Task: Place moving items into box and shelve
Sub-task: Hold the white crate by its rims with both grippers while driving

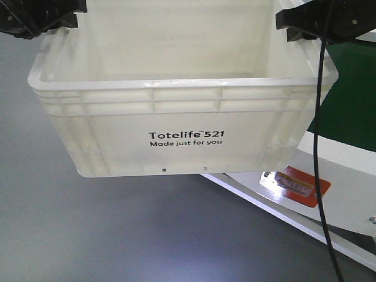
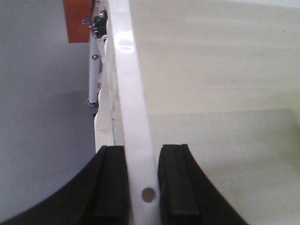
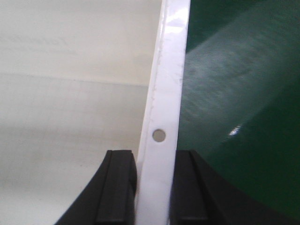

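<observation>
Carry step, by my reading: the box [image 1: 188,135] hangs clear of the grey floor [image 1: 88,235], borne only by the two arms, so the shelving half of the task looks to be in hand. Left gripper [image 2: 143,157] is pinched onto the left side rim, one black pad outside the wall and one inside, with the white rim strip running straight ahead between them. A small hole in the rim [image 2: 148,194] sits between the pads. Right gripper [image 3: 154,157] mirrors this on the right side rim, jaws narrow and clamped on the strip; here the rim hole [image 3: 159,136] lies just ahead of the fingertips. Both wrists come in from above and point forward along the rims, level with each other in the front view, so the box rides roughly level with its printed face toward the camera. No items show in the parts of the interior that the wrist views cover; the rest of the box floor is hidden behind the near wall, so contents cannot be confirmed. Outboard of the right gripper and below it lies a green surface [image 3: 243,93] on a white frame with an orange label [image 1: 296,185]. A black cable [image 1: 317,147] drops across the box's right corner. Next move, as I judge it: both arms travel together at matched height and spacing — any drift between them would twist the thin rims in the pads. The cable needs watching for a snag on that corner.
</observation>
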Tool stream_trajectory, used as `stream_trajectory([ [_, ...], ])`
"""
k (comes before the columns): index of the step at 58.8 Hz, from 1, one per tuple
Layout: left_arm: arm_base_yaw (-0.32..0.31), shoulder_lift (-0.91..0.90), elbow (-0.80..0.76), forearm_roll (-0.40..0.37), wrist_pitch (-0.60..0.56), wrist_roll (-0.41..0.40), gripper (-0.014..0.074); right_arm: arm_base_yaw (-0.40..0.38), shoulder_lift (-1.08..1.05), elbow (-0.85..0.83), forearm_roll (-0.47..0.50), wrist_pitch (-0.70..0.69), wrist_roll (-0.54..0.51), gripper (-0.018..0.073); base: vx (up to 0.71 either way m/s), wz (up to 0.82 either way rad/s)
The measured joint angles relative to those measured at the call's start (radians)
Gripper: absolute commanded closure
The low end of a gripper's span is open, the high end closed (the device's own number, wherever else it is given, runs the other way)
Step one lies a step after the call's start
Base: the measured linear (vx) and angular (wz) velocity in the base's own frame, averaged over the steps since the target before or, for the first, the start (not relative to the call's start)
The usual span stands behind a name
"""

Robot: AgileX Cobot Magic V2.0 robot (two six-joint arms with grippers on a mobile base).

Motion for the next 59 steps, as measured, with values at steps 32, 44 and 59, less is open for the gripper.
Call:
stream_trajectory([
  [32, 0.0, 0.0, 0.0, 0.0, -0.001, 0.0, 0.0613, 0.0, 0.0, 0.0, 0.001, -0.001, 0.0, 0.0572, -0.1, 0.38],
  [44, 0.0, 0.0, 0.0, 0.0, -0.001, 0.0, 0.0613, 0.0, 0.0, 0.0, 0.001, -0.001, 0.0, 0.0572, -0.08, 0.35],
  [59, 0.0, 0.0, 0.0, 0.0, -0.001, 0.0, 0.0613, 0.0, 0.0, 0.0, 0.001, -0.001, 0.0, 0.0572, -0.06, 0.33],
])
